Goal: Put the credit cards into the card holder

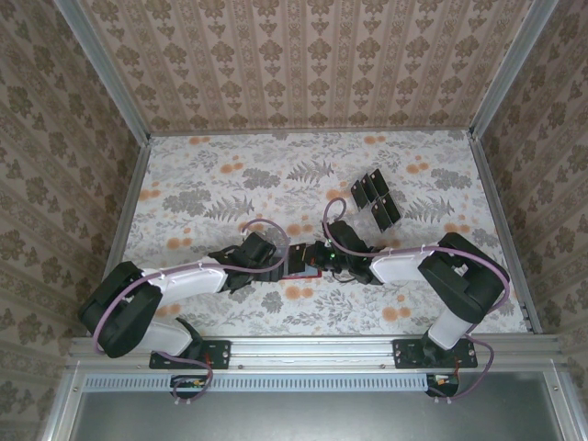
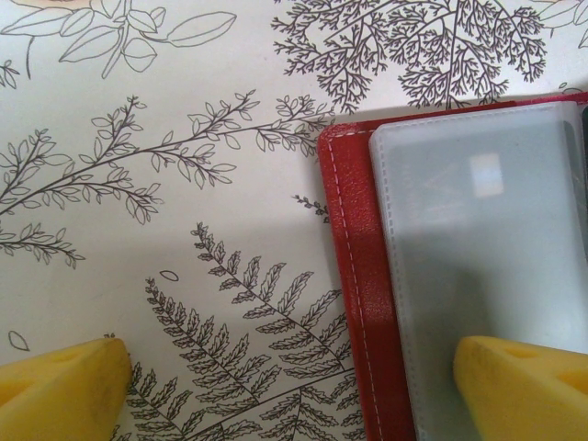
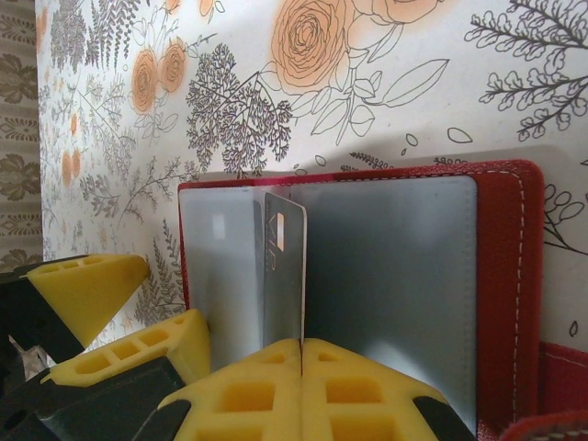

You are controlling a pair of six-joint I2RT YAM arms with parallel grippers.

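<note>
Right claw [image 3: 301, 356] is pinched together on one card [image 3: 283, 266], holding it at a slant over the open wallet [image 3: 524, 276], close to the fold between the two greyish inner faces. Left claw [image 2: 289, 372] stands spread wide. One yellow finger [image 2: 519, 386] lies over the wallet's greyish face and the other over bare worktop [image 2: 184, 276]; whether the first presses on the wallet I cannot tell.

Seen from above, the two claws meet at the wallet, the left reaching in from 9 o'clock and the right from 3 o'clock. The wallet lies a little toward 6 o'clock from the worktop's middle. The other cards [image 1: 375, 197], black, lie in a loose cluster at about 2 o'clock from the wallet, well apart from it.
</note>
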